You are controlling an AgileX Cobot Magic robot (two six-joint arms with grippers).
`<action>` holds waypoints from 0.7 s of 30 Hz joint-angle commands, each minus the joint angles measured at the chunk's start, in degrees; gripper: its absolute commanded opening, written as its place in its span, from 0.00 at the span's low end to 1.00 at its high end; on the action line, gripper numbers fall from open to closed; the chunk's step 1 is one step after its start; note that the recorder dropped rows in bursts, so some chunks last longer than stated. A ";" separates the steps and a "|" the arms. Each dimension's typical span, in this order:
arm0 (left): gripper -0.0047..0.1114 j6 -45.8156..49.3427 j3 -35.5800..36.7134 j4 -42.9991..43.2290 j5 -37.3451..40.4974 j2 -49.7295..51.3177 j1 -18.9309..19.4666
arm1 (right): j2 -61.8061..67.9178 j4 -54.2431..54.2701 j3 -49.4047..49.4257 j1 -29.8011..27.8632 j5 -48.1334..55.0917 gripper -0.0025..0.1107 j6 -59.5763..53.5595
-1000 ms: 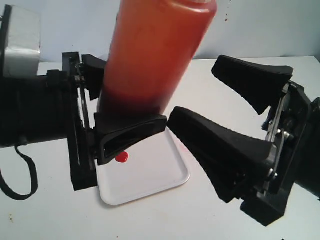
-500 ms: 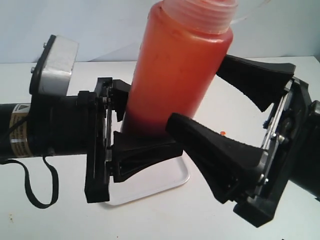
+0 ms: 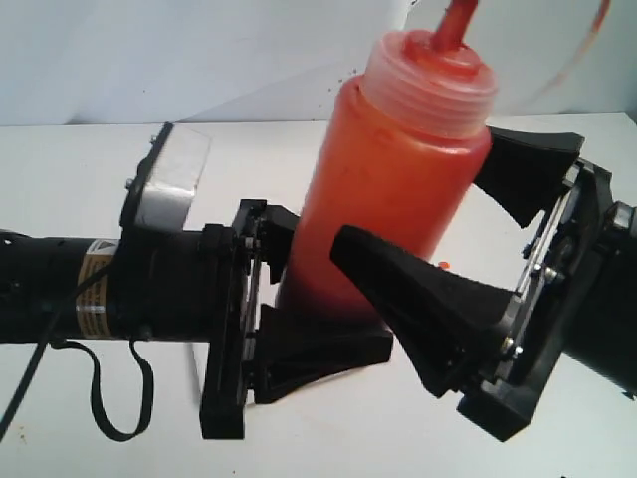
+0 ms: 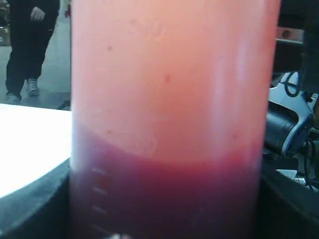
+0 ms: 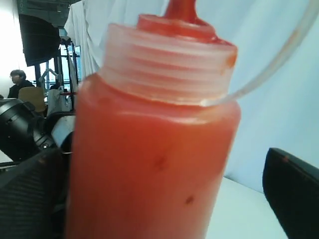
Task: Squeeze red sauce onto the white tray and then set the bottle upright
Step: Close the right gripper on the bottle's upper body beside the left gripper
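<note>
We've got the bottle [image 3: 393,189] nearly upright over the desk [image 3: 100,159], nozzle up. The left gripper [image 3: 317,294] has its fingers clamped on its dark lower end, and the right gripper [image 3: 423,199] has its fingers gaping wide around it.

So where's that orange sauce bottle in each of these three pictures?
Exterior view: the bottle stands in the centre, leaning slightly, with its nozzle reaching the top edge.
Left wrist view: the bottle fills nearly the whole picture; only its body shows.
Right wrist view: the bottle is close up, its upper body and top filling most of the picture.
Shared landmark: the ribbed cap, also in the right wrist view; the left wrist view misses it.
</note>
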 commanded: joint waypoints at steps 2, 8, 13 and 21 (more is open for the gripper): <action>0.04 5.89 -0.18 -9.51 -1.16 0.96 -6.83 | 0.19 0.88 0.25 0.14 0.57 0.95 -0.22; 0.04 6.87 -0.18 -11.68 1.76 1.37 -8.40 | 0.19 0.88 0.25 0.14 0.58 0.91 0.39; 0.04 6.87 -0.18 -11.68 1.59 1.37 -8.40 | 0.19 1.05 0.25 0.14 5.33 0.45 0.39; 0.04 7.36 -0.18 -11.68 1.63 1.37 -8.40 | 0.19 1.34 0.25 0.14 4.99 0.02 0.39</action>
